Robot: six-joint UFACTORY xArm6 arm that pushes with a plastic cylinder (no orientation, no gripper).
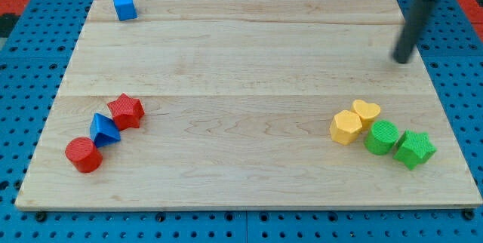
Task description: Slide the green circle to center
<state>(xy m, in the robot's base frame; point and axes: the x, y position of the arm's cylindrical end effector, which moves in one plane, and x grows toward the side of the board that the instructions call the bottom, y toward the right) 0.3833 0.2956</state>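
The green circle, a ribbed plastic cylinder (381, 137), is sitting near the bench's right edge, toward the bottom right corner. Just beside it on the right, touching or nearly so, a green plastic star block (414, 149) is lying closest to that corner. On the circle's left, a yellow plastic heart block (367, 112) and a yellow plastic hexagon-like block (346, 127) are crowding against it and each other, so the four are forming one tight cluster. All show the fine layered ridges of printed plastic.

The bench (241, 77) is a pale wooden board of joined planks with visible grain, resting on a blue perforated base. Its middle is lying open, a wide stretch of bare wood spreading from the cluster toward the left edge.

There are no jaws on this arm, so no opening to report; it is ending in a straight dark rod. My tip (403, 60) is standing near the right edge, toward the top right corner, well apart from the green circle and directly above it in the view, touching no block.

Near the bottom left corner, a red plastic star block (126, 111), a blue plastic triangular block (104, 129) and a red plastic cylinder (83, 155) are lining up diagonally, close together. A blue plastic cube (124, 6) is sitting alone near the top left corner.
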